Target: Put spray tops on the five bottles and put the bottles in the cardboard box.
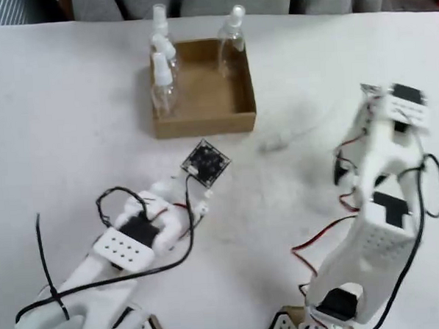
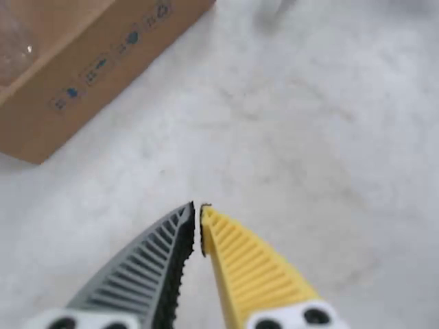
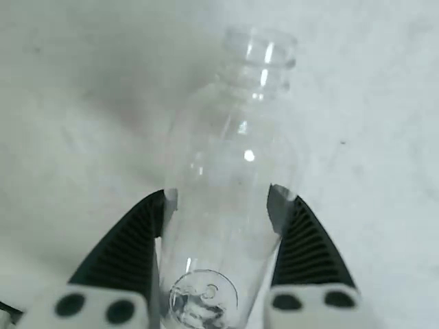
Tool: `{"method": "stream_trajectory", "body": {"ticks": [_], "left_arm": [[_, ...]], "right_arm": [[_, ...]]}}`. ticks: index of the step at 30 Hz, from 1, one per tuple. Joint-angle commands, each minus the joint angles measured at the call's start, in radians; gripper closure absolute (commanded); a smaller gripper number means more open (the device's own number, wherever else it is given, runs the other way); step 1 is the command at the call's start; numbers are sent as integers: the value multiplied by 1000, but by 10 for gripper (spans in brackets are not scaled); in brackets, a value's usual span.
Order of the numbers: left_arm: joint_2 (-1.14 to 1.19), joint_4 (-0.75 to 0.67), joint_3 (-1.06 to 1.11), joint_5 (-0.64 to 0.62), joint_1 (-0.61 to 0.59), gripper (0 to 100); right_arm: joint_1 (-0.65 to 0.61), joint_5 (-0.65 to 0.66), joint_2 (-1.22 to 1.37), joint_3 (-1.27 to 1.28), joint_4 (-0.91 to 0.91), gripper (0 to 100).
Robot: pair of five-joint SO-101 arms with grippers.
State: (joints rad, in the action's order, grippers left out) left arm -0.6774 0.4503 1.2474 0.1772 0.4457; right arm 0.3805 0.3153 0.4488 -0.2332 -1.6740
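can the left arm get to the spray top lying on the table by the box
Probably yes: the left gripper is shut and empty, with bare table between it and the spray top.

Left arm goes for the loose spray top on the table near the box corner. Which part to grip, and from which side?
Grip the spray top by its thick head, not the thin tube that seems to trail from it. It lies flat on the table, so come down from above, jaws across the head's narrow width. The left gripper is shut; open it first.
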Motion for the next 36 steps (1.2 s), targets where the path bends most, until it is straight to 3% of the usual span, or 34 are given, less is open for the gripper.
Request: {"method": "stream_trajectory", "body": {"ticks": [1, 6, 13, 15, 21, 24, 28, 36], "left_arm": [[8, -163, -20, -210, 110, 976], [42, -328, -41, -345, 197, 963], [444, -242, -405, -347, 246, 879], [552, -232, -508, -341, 248, 876], [765, -207, -732, -48, 277, 876], [846, -183, -836, 38, 285, 876], [967, -138, -1003, 109, 277, 875], [1234, 21, -1384, 130, 208, 875]], "right_arm": [[162, 229, -85, 35, 27, 981], [262, 365, -139, 181, 177, 976], [309, 413, -203, 285, 274, 811], [311, 414, -202, 285, 278, 808], [312, 471, -165, 287, 278, 850], [312, 480, -150, 285, 278, 851], [312, 483, -153, 284, 278, 851], [320, 483, -147, 285, 278, 853]]}}
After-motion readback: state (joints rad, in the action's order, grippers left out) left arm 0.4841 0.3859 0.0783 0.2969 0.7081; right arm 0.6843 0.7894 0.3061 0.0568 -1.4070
